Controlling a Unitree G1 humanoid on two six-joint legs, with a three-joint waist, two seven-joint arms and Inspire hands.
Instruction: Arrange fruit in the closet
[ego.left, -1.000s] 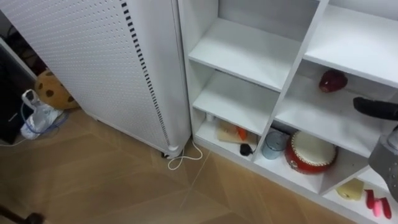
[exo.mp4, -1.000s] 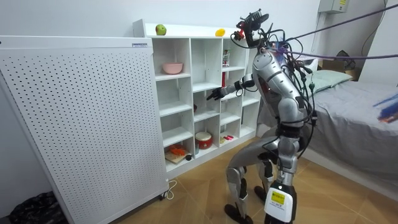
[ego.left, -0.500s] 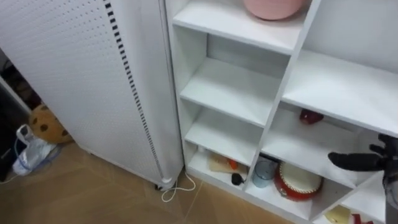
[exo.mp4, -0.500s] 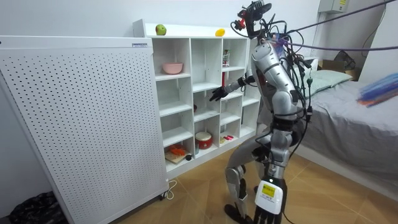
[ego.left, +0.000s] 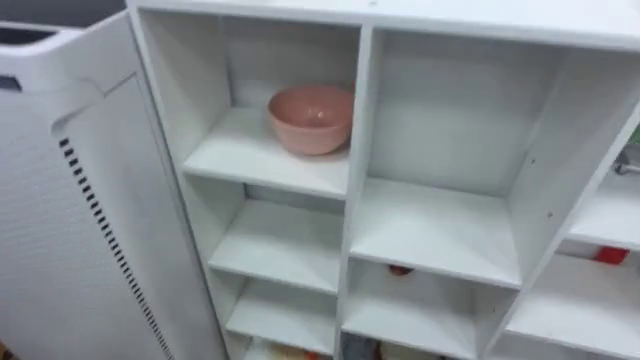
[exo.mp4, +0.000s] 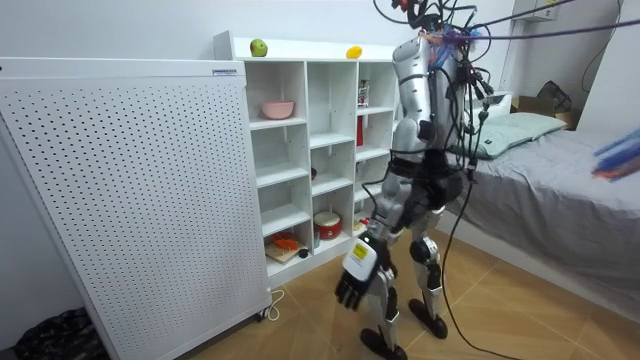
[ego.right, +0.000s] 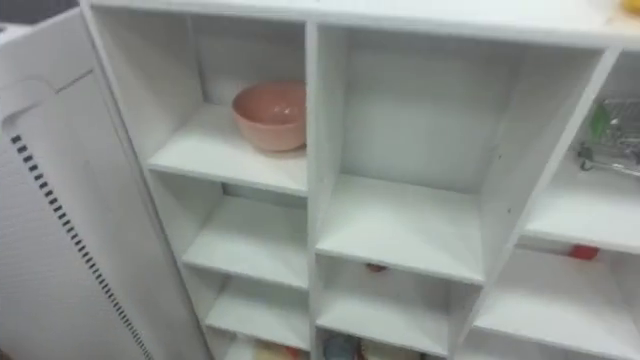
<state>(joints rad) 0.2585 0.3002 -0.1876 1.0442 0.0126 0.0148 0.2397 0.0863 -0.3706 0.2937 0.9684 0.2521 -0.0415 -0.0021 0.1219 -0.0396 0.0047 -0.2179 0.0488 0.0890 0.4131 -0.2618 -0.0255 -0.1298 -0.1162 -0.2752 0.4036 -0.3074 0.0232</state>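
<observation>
**Hand Hung Loose Before the Closet, Fruit on the Top Board**

The robot was seen standing upright in front of the white closet (ego.left: 357, 170), at the end nearer the bed (exo.mp4: 560, 190). Its left hand (exo.mp4: 350, 288) was hung low in front of the legs, well apart from the shelves. The fingers were let down loosely, relaxed rather than clenched, and nothing was held or touched by them.

A green fruit (exo.mp4: 259, 47) and a yellow fruit (exo.mp4: 353, 52) were set on the closet's top board, well apart from each other. The green one was placed above the left-hand column and the yellow one further toward the room view's right.

A pink bowl (ego.left: 310, 118) was stood upright in the upper compartment of the left-hand column, and no contents could be made out in it. One level lower in the middle column, a small red thing (ego.left: 400, 270) was glimpsed, mostly hidden behind the shelf edge; what it was could not be told. A round red drum (exo.mp4: 327, 225) was kept in the bottom middle compartment. An orange thing (exo.mp4: 283, 239) was laid on a pale board (exo.mp4: 290, 252) in the bottom left one. A white perforated panel (exo.mp4: 120, 200) was stood just beside the closet.
</observation>
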